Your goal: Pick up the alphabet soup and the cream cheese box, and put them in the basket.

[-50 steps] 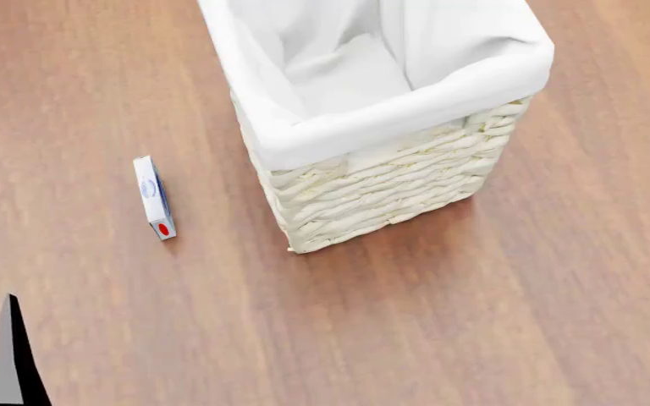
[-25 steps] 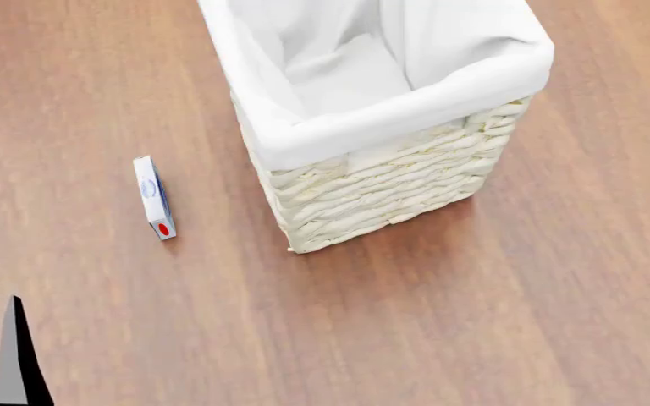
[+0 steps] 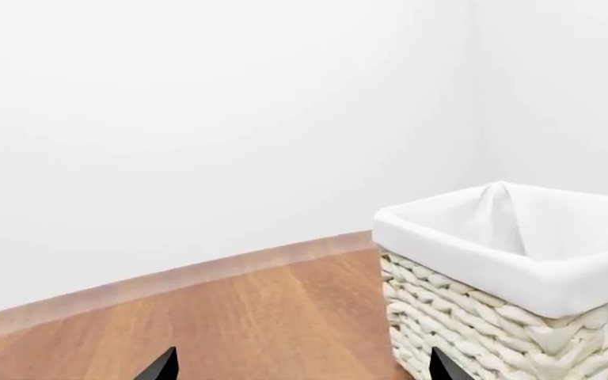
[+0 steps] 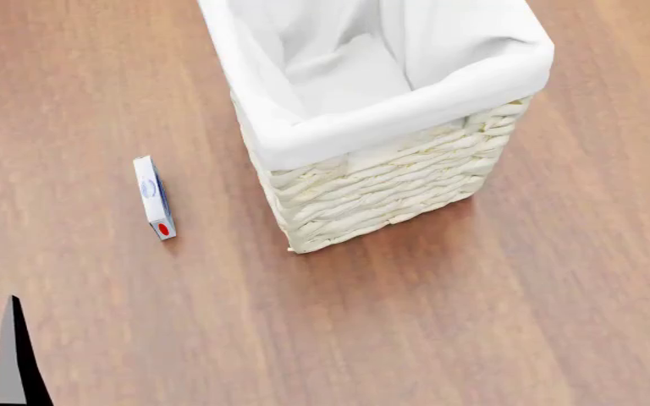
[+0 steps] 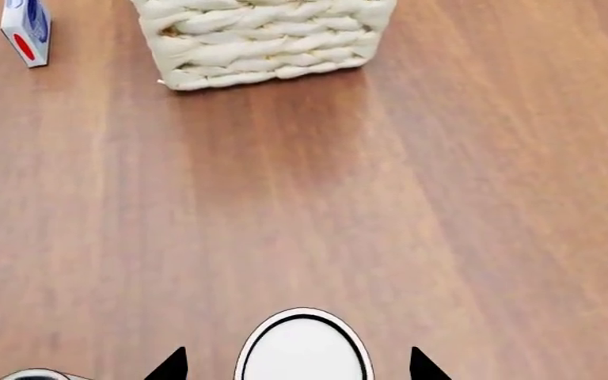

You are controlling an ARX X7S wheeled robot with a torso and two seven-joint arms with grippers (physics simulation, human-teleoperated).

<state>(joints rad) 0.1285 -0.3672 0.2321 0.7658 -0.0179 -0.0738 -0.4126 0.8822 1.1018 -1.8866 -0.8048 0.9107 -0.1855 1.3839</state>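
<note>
Right gripper (image 5: pixel 298 366) jaws spread around white-topped alphabet soup (image 5: pixel 304 352), grip unconfirmed. Left gripper (image 3: pixel 298 366) jaws released. Cream cheese box (image 4: pixel 153 197) beside basket (image 4: pixel 393 190) on floor (image 4: pixel 506 321).

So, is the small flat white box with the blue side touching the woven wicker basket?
Apart. In the head view, the small flat white box with the blue side stands on bare wooden floor, with a clear strip of floor between it and the cream woven wicker basket.
</note>
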